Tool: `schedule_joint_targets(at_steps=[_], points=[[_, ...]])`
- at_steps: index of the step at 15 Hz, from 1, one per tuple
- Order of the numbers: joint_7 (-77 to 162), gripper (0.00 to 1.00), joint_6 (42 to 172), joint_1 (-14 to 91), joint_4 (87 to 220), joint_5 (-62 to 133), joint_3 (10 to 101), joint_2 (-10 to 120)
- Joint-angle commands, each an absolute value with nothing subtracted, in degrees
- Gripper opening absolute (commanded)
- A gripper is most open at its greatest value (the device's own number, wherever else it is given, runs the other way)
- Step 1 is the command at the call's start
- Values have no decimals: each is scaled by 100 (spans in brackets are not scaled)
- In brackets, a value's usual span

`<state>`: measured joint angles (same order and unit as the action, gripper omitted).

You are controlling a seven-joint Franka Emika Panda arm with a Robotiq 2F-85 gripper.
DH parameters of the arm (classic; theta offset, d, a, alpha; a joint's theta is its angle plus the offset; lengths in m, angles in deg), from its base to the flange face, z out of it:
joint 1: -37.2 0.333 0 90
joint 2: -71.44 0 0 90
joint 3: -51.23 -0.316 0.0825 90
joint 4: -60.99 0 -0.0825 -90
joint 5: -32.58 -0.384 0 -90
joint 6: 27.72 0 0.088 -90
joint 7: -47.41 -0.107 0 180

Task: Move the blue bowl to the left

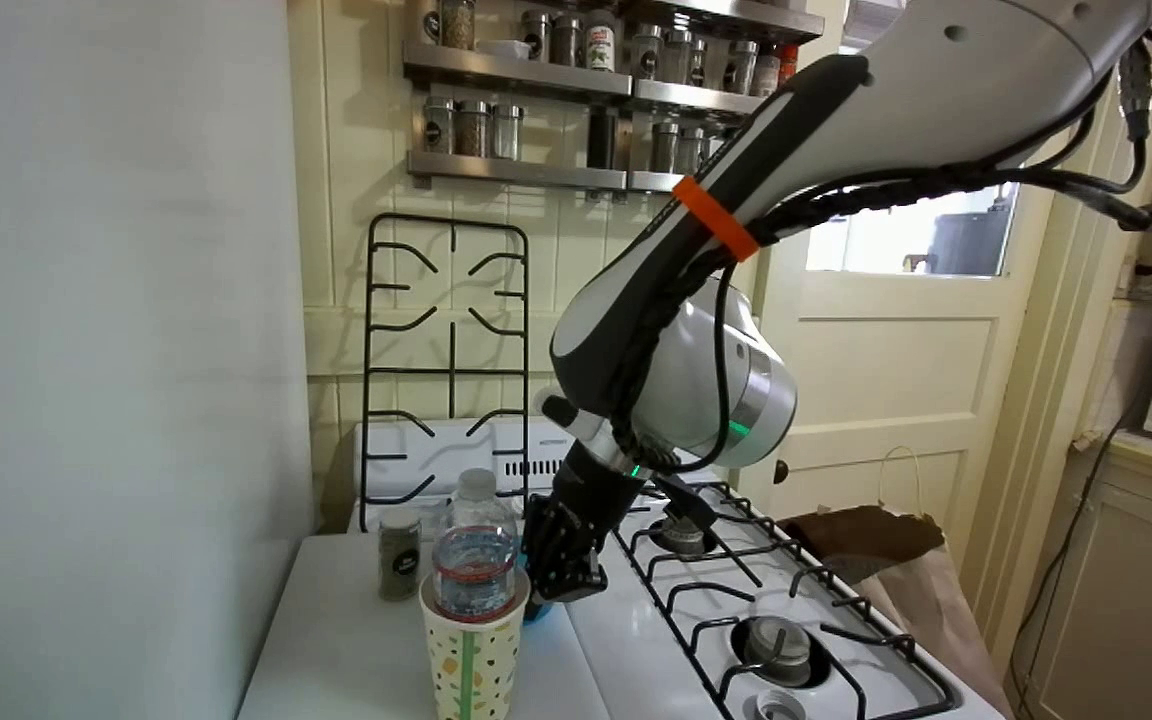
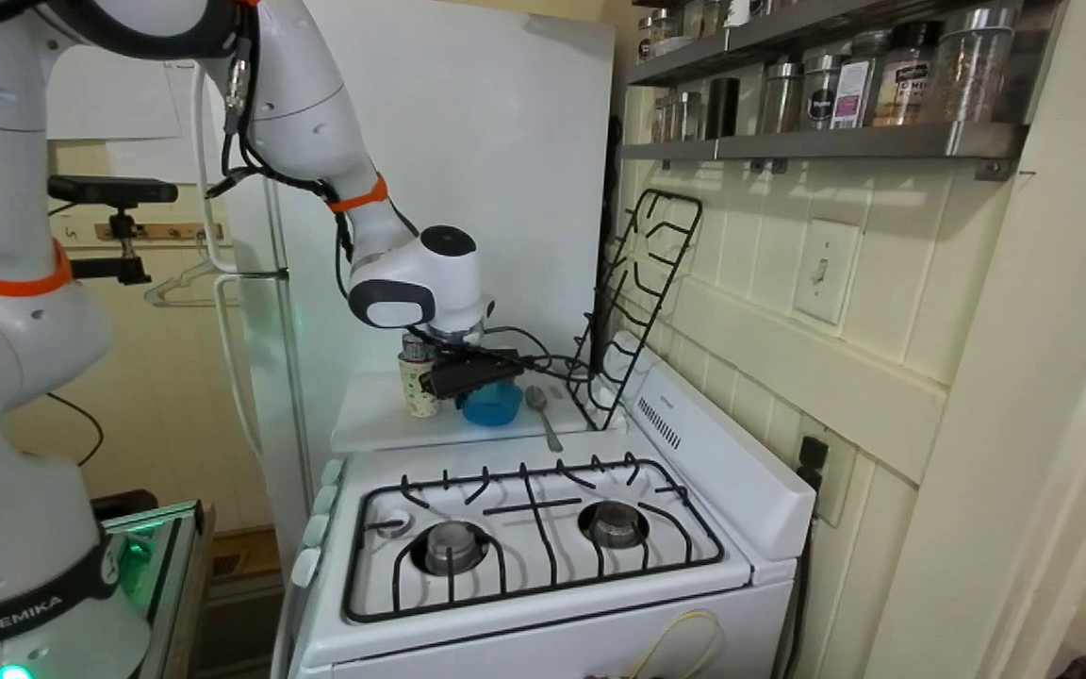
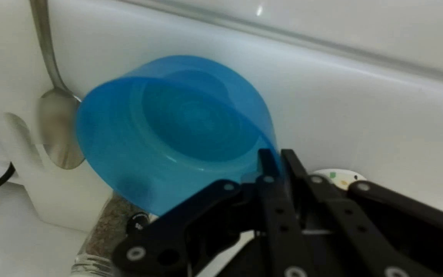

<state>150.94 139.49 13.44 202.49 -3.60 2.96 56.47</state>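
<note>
The blue bowl fills the middle of the wrist view. In an exterior view, the bowl is on the white surface beyond the burners, partly behind the wrist camera. Only a blue sliver of the bowl shows past the gripper and the cup in an exterior view. My gripper is at the bowl's rim, one finger inside and one outside, close together with the thin wall between them. It is shut on the wall. In an exterior view, the gripper points down behind the cup and bottle.
A patterned cup with a clear bottle stands close beside the gripper. A spice jar stands behind them. A spoon lies beside the bowl. A burner grate covers the stove; another grate leans on the wall. A fridge borders the surface.
</note>
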Motion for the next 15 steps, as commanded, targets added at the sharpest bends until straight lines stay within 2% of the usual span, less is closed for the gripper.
schedule_joint_targets(at_steps=[1,5,8,9,10,11,12,13,14,15], points=[[14929,43,13713,1404,20466,-249,325,6081],[13758,74,13987,1844,21066,121,607,7118],[12673,95,14117,1974,21467,142,411,7942],[12305,100,14001,2921,21569,-52,1220,8220],[11894,100,13898,2205,21725,-107,393,8533],[11471,100,13852,2347,21863,-117,401,8826],[12190,100,14052,2301,21401,8,597,7972],[12048,100,14052,2322,21494,16,530,8158],[11467,100,14192,3304,21568,797,1589,8044],[11483,100,14191,3305,21556,788,1602,8029]])
